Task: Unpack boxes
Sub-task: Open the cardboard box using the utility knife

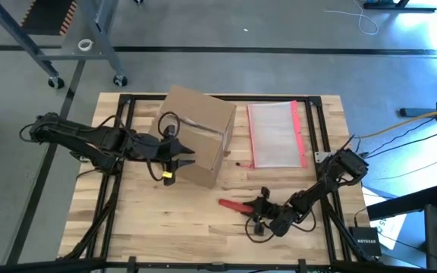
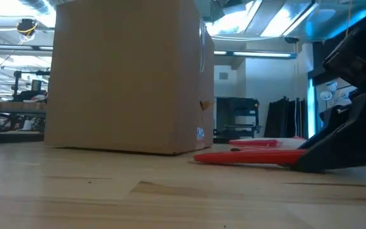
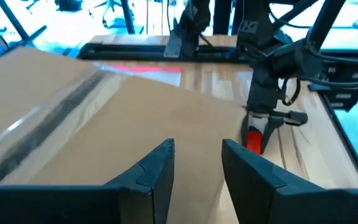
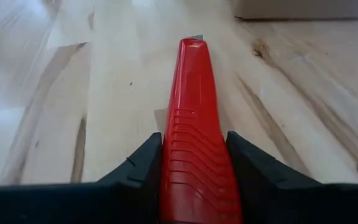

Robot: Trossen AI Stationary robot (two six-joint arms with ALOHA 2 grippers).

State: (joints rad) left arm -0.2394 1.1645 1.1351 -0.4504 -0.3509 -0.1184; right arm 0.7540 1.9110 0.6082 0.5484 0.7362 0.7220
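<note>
The right gripper (image 4: pixel 194 165) is clamped on a red box cutter (image 4: pixel 194 124), its two dark fingers (image 4: pixel 143 163) pressed against the ridged handle on either side, with the tool pointing forward along the wooden tabletop (image 4: pixel 55 93) and a small metal tip showing at its far end. In the high view this gripper (image 1: pixel 260 206) sits low over the table's front right part, the cutter (image 1: pixel 234 203) lying flat and pointing toward the left, its tip near but apart from the lower corner of the cardboard box (image 1: pixel 196 133). The low view shows the cutter (image 2: pixel 250 156) resting on the table with the dark gripper body (image 2: pixel 338 143) at its right end. The left gripper (image 3: pixel 197 168) has its fingers (image 3: pixel 157 171) parted with a gap between them and nothing held; they hover just over the box's top face (image 3: pixel 104 137), at its edge nearest the left arm. In the high view the left gripper (image 1: pixel 174 158) reaches in from the left side and overlaps the box's front left edge. The plain brown box stands closed at the table's middle left, turned at an angle to the table's sides, with clear tape running along its top seam. To the right of it, well apart from the cutter, lies a clear plastic pouch (image 1: pixel 275 136) with a pink-red edge, flat on the table.
</note>
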